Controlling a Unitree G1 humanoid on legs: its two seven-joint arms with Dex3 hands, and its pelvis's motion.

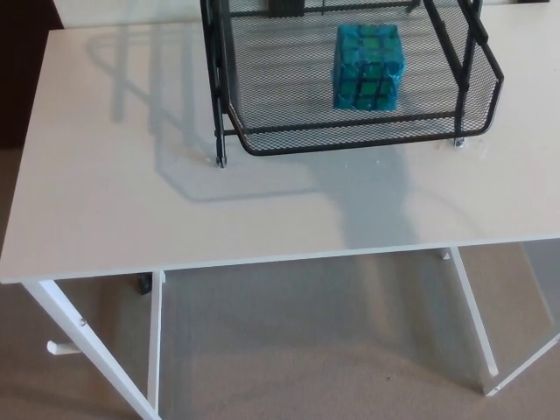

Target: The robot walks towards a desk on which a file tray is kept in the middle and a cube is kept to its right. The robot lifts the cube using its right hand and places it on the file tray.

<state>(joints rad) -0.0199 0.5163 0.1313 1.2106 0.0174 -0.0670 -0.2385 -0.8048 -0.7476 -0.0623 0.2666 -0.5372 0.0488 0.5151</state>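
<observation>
Blue cube (pixel 369 67) sits inside black mesh tray (pixel 350 140) at back of white bench (pixel 131 192), slightly right of tray's middle. Dark thing (pixel 284 7) at tray's back edge. Both hands out of frame, so can't tell their state.

Bright, even light bleaches the white worktop (pixel 131 210). The file tray (pixel 350 143) throws soft grey shadows leftward and forward. Mild blur throughout.

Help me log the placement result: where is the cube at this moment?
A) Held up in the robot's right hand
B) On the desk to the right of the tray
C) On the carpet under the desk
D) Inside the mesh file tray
D: the cube rests on the mesh floor of the file tray, inside its walls.
</observation>
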